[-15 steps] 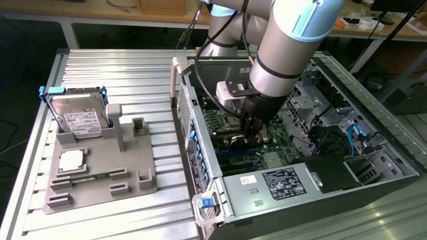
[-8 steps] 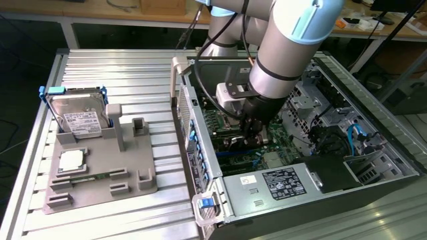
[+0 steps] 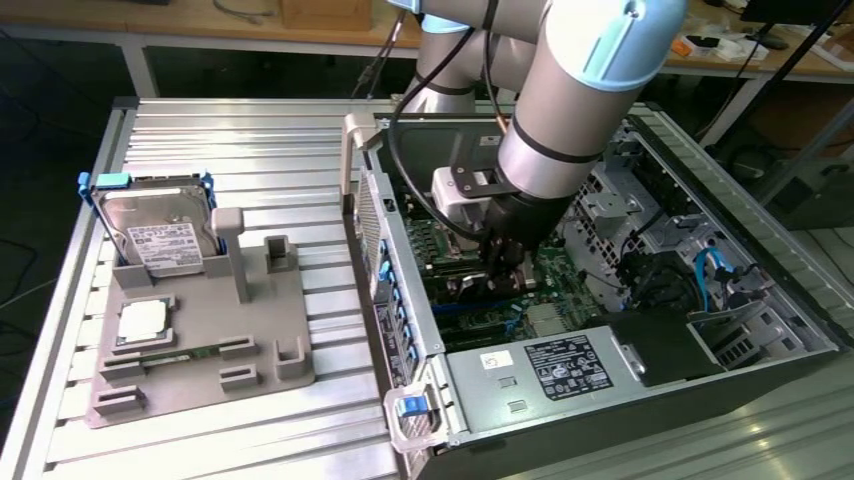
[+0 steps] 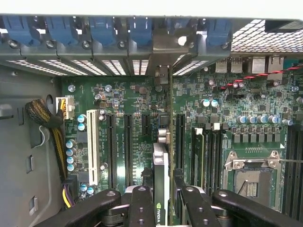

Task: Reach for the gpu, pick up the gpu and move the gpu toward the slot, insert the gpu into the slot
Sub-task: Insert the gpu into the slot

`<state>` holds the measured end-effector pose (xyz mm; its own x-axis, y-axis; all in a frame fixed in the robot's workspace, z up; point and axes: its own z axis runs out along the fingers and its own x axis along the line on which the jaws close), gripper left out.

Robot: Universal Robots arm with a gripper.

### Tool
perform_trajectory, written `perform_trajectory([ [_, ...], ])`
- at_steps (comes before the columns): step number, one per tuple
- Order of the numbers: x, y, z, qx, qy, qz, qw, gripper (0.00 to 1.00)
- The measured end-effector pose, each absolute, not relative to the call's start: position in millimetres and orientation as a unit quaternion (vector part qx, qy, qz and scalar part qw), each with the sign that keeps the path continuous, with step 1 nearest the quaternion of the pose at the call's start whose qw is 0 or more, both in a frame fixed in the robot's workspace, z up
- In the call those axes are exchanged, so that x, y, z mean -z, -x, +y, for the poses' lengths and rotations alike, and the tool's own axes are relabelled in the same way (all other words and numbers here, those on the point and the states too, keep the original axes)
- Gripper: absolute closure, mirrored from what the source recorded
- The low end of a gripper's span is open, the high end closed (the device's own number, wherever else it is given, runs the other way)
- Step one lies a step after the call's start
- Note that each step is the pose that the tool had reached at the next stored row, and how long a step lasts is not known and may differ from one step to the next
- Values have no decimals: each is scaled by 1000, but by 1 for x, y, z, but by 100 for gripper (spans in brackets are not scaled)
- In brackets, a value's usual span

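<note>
My gripper [image 3: 514, 268] is down inside the open computer case [image 3: 400, 300], over the green motherboard [image 4: 123, 94]. In the wrist view the gpu [image 4: 161, 165] stands edge-on between my two black fingers [image 4: 142, 205], which are shut on it. Its silvery end bracket [image 4: 165, 47] reaches the rear wall with the blue latches. The card runs along the board between black connector strips. The blue slot shows along the near side of the card; I cannot tell whether the card's edge sits in it.
A grey fixture [image 3: 200, 340] on the table at the exterior view's left holds a hard drive [image 3: 160, 235] and a processor chip [image 3: 143, 320]. Near the card are a white connector [image 4: 92, 146], memory sticks [image 4: 199, 156], the processor socket [image 4: 251, 179] and a cable bundle [image 4: 47, 123].
</note>
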<state>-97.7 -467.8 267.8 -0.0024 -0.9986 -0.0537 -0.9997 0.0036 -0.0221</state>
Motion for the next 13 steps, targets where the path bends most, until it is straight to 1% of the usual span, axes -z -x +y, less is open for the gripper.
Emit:
perform_trajectory([
  [13, -266, 95, -468, -19, 704, 710, 19, 73],
])
